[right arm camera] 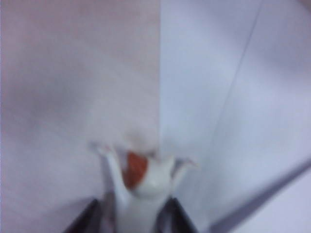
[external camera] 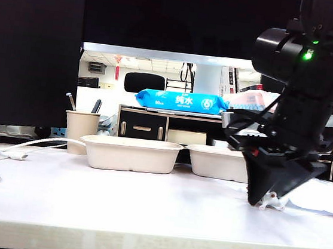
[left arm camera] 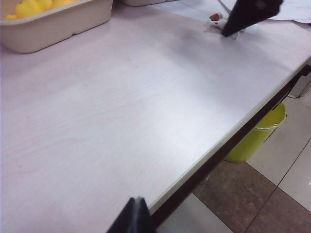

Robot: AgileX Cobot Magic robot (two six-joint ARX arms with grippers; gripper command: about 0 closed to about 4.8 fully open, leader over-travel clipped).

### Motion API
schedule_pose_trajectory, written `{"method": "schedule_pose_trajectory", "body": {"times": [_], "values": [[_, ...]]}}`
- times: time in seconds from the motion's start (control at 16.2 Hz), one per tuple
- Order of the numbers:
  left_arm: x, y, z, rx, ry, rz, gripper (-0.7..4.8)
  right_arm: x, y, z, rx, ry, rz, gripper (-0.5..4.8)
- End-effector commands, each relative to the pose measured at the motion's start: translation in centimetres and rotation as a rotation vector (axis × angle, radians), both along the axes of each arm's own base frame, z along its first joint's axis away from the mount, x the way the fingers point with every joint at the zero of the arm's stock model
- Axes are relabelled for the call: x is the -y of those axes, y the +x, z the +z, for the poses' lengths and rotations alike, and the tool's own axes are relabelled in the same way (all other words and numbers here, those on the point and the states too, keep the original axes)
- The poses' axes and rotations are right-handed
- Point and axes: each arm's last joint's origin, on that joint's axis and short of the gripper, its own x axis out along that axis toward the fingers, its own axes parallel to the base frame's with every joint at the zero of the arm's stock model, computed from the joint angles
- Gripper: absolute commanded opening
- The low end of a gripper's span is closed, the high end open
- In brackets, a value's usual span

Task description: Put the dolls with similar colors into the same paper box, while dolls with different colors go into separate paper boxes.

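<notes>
- Small white doll with a brown-orange patch lies on the table at the right side, just in front of the right-hand paper box — not yet in either box.
- Right gripper is down over the doll, a dark finger on either side of it; jaws part-way open and close against its body. Firm grip or not: cannot tell, the close view is blurred.
- Judgement: low, straddling pose suits a pick from above.
- Left paper box holds yellow dolls — seen only by the left wrist camera; from the side the box wall hides them.
- Left gripper hangs near the table's front edge, well apart from everything; only a dark tip shows, and it is shut on nothing.
- White paper sheet lies beside the doll.
</notes>
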Motion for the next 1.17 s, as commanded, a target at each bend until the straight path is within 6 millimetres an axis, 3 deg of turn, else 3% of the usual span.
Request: {"method": "schedule_pose_trajectory", "body": {"times": [0.06, 0.31, 0.37, 0.56, 0.86, 1.17], "values": [[0.0, 0.0, 0.2, 0.014, -0.008, -0.003, -0.05, 0.0, -0.1, -0.3, -0.014, -0.009, -0.001, 0.89], [0.0, 0.0, 0.3, 0.018, -0.012, -0.002, -0.05, 0.0, 0.0, 0.3, 0.006, 0.001, -0.002, 0.74], [0.0, 0.0, 0.3, 0.025, -0.017, -0.001, -0.05, 0.0, 0.1, 0.9, 0.021, 0.009, -0.003, 0.49], [-0.2, -0.1, 0.8, 0.062, -0.048, 0.005, -0.05, -0.2, 0.5, 2.7, 0.081, 0.039, -0.005, 0.49], [-0.5, -0.4, 1.6, 0.138, -0.110, 0.007, -0.05, -1.0, 2.5, 6.1, 0.258, 0.112, -0.017, 0.49], [-1.2, -0.3, 2.2, 0.203, -0.154, 0.067, -0.05, 0.5, 5.7, 8.4, 0.415, 0.145, -0.113, 0.54]]}}
